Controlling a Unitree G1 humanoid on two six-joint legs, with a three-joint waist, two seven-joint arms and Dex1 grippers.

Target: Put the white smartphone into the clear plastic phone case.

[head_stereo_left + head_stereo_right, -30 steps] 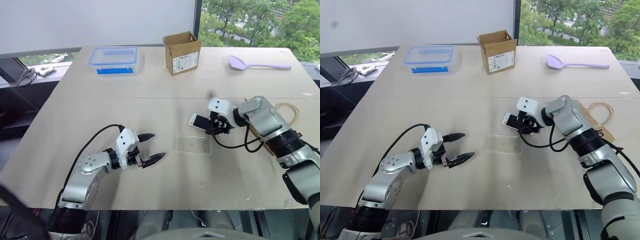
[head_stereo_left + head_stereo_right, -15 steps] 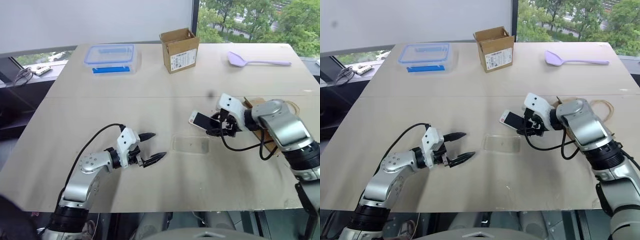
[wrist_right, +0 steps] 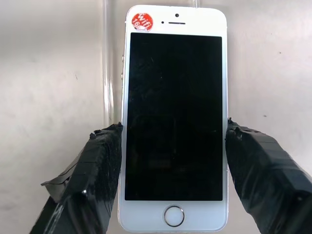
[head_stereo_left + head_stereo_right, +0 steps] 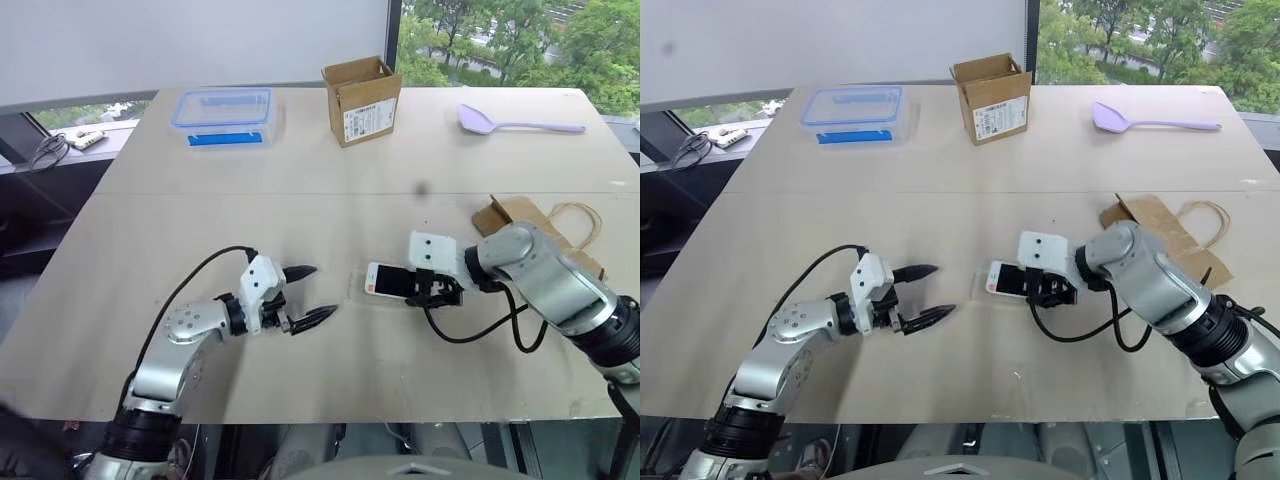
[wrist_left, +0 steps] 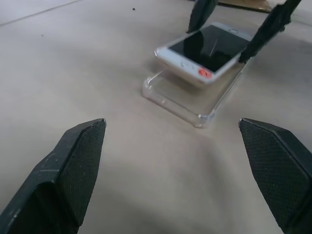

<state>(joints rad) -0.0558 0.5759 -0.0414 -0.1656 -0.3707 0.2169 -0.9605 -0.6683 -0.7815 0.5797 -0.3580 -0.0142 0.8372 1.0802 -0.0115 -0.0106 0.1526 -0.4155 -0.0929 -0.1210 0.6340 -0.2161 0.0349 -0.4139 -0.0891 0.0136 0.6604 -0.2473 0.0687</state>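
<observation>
- Our right hand (image 4: 432, 291), at frame centre, pinches the white smartphone (image 4: 390, 282) by its long edges.
- The phone hangs tilted over the clear plastic phone case (image 5: 187, 100) on the surface (image 4: 320, 150).
- Our left hand (image 4: 306, 295), lower left, is spread wide, holding nothing.
- The case is hard to make out beneath the phone.

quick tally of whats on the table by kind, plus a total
phones: 1, phone
clear cases: 1, case
food boxes: 1, box
cardboard boxes: 1, carton
spoons: 1, spoon
paper bags: 1, bag
total: 6
</observation>
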